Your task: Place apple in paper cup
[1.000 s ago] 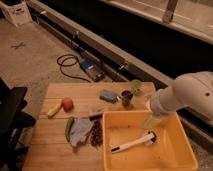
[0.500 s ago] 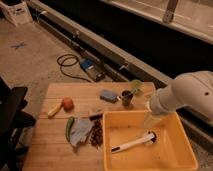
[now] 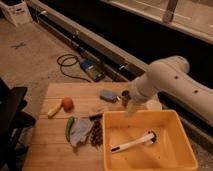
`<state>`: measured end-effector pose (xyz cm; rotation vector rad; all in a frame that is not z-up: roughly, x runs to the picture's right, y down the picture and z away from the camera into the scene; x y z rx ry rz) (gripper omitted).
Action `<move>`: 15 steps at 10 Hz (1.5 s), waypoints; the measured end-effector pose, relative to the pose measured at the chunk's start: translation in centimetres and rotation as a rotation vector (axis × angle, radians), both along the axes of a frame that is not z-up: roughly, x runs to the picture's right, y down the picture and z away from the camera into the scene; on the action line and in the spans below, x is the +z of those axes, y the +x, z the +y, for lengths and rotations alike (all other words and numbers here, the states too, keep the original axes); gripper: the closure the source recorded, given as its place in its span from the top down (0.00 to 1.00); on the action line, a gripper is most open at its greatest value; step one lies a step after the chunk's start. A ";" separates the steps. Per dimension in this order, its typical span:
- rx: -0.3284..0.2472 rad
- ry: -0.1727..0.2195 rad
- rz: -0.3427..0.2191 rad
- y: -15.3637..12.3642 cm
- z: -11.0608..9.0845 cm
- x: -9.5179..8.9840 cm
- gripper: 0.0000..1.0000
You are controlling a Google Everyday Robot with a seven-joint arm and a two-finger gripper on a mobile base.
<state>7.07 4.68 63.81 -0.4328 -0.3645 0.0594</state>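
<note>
- The gripper (image 3: 131, 108) hangs from the wrist of the white arm (image 3: 172, 80) over the back rim of the yellow bin (image 3: 106, 142), just in front of the dark metallic cup (image 3: 125, 96). Whether it is spread wide or pinched together cannot be told. It carries no apple.
- The apple (image 3: 67, 103) sits on the left part of the wooden counter (image 3: 50, 155), right beside one end of the banana (image 3: 54, 110) and well apart from the gripper. Nothing lies over it, so a reach from above looks possible.
- The paper cup (image 3: 153, 105) stands behind the bin's back rim, just right of the wrist, which partly hides it. Its mouth cannot be made out.
- A blue sponge (image 3: 108, 95) lies between apple and gripper. A green pepper (image 3: 68, 127) and a grey cloth (image 3: 80, 131) lie nearer the front. A white tool (image 3: 131, 143) rests inside the bin.
- The task looks barely begun: the apple is not yet picked up, and the arm must first cross left over the sponge.
- The round apple could roll when nudged, and the banana crowds one side. The cup looks little wider than the fruit, so the release probably needs to be centred.
</note>
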 end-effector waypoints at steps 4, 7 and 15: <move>-0.081 0.021 -0.083 -9.8 -1.8 2.1 0.80; -0.075 0.030 -0.093 -11.3 -2.0 2.5 0.80; -0.068 -0.024 -0.147 -15.3 -2.2 8.9 0.80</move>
